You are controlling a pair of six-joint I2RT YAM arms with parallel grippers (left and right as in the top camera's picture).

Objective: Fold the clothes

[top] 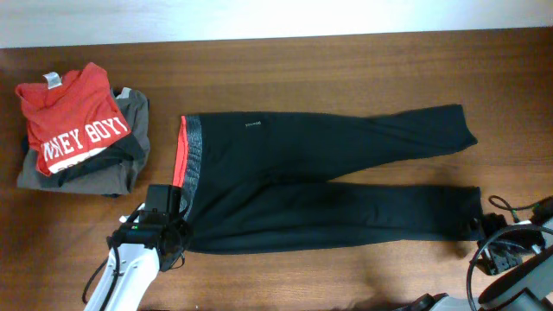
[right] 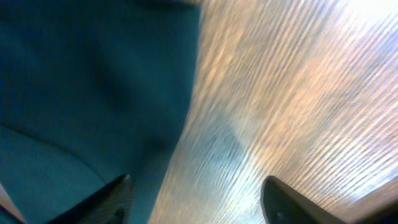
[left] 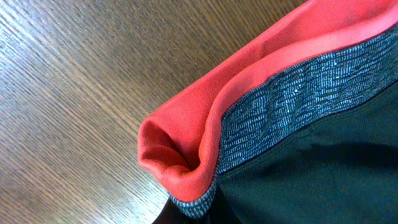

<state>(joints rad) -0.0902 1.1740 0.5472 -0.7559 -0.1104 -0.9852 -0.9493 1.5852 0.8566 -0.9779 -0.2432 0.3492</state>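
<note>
The black trousers (top: 328, 186) lie flat on the table, waistband to the left and both legs running right. The red-orange inner waistband (top: 183, 155) and grey stripe band show at the left end. My left gripper (top: 171, 227) is at the near waistband corner. In the left wrist view the corner (left: 180, 155) is bunched into a fold just above my jaws (left: 186, 216), which look shut on it. My right gripper (top: 480, 231) is at the near leg's cuff. It is open (right: 196, 193), with one finger over black fabric (right: 87, 93) and the other over bare wood.
A red T-shirt with white lettering (top: 73, 121) lies on a grey folded garment (top: 130, 168) at the far left of the wooden table (top: 346, 69). Cables (top: 510, 212) hang near the right arm at the right edge.
</note>
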